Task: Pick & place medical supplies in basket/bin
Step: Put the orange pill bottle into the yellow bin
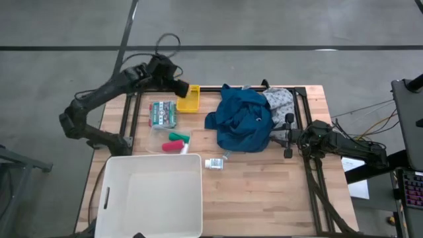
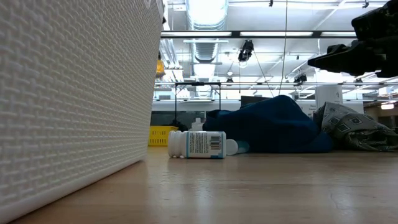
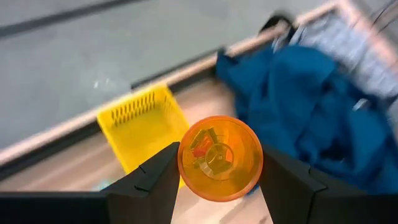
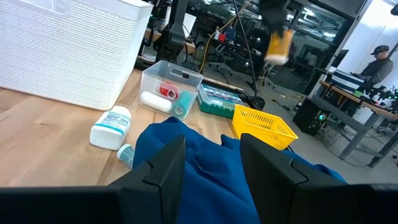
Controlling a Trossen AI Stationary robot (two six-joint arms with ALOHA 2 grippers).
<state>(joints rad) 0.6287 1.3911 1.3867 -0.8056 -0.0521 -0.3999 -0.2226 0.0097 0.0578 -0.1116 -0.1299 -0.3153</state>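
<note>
Orange bottle (image 3: pixel 220 158): pinched in left hand (image 3: pixel 217 180), held up over the yellow basket (image 1: pixel 188 99), well apart from the white tub (image 1: pixel 153 196).
Right hand (image 4: pixel 208 162): spread a little, holding nothing, just beside the blue garment (image 1: pixel 242 119).
White tub: seems without supplies.
Left to do: garment, grey cloth (image 1: pixel 280 100), white bottle (image 1: pixel 213 163) all on the table (image 1: pixel 264 192).

Your wooden surface (image 1: pixel 264 192) carries the white tub (image 1: pixel 153 195), blue garment (image 1: pixel 243 119), yellow basket (image 1: pixel 188 99), and white bottle (image 1: pixel 213 163).
</note>
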